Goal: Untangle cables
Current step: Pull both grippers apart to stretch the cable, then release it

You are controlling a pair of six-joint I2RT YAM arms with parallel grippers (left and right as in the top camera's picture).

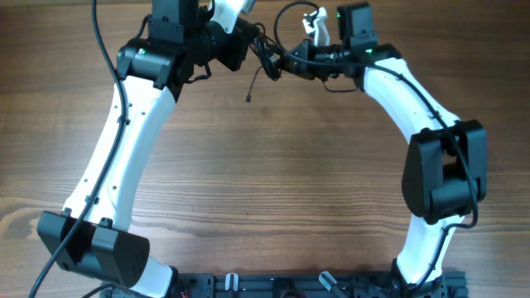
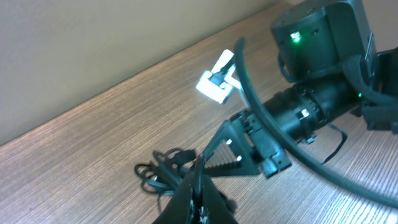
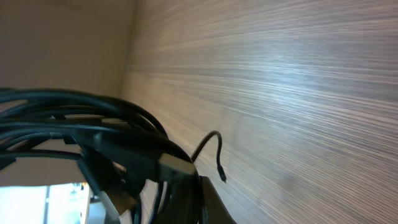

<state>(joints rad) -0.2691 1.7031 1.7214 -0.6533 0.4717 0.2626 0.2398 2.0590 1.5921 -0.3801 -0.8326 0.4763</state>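
The cables (image 1: 267, 56) are a small dark knot of thin black cords held above the wooden table at the far centre, between both grippers. My left gripper (image 1: 248, 43) is shut on a strand; in the left wrist view its fingers (image 2: 199, 194) pinch a thin cord that leads up from the loops (image 2: 163, 171). My right gripper (image 1: 288, 60) is shut on the knot from the right. The right wrist view shows the bundle (image 3: 93, 127) against its finger (image 3: 200, 194). One loose cord end (image 1: 250, 93) hangs down towards the table and also shows in the right wrist view (image 3: 216, 157).
The white block (image 1: 315, 25) is part of my right gripper, and shows in the left wrist view (image 2: 216, 84). The right arm's thick black wire (image 2: 273, 130) crosses close to the knot. The table's far edge and a wall are just behind.
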